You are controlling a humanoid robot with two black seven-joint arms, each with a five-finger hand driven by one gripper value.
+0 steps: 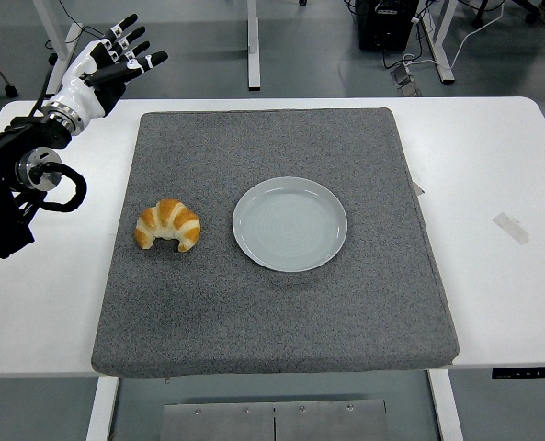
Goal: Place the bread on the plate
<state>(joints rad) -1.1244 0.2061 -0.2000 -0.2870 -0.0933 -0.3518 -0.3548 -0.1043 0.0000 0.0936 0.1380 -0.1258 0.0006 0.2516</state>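
A golden croissant (168, 225) lies on the left part of the grey mat (281, 312). Just to its right sits an empty pale grey plate (289, 223), near the mat's middle. My left hand (113, 62) is up at the far left, above the table's back edge and well away from the croissant. Its white and black fingers (136, 43) are spread and hold nothing. The black left arm (15, 184) comes in from the left edge. No right arm shows.
The mat covers the middle part of the white table (493, 165). A small strip of tape (511, 227) lies on the table at the right. Desk legs and cables stand on the floor beyond the far edge.
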